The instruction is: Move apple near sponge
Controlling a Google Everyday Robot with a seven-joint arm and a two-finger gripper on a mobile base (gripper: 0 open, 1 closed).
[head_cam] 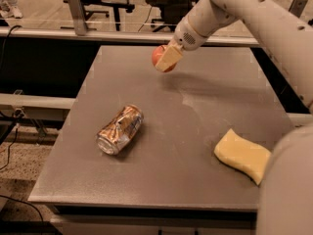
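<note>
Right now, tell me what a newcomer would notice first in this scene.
The gripper is closed on the apple at the far side of the grey table. A crushed can lies on its side left of the middle. The sponge sits alone near the front right corner, far from the apple.

Red apple (157, 56) gripped in jaws, far centre, wavy pale-yellow sponge (242, 154) flat, front right
</note>
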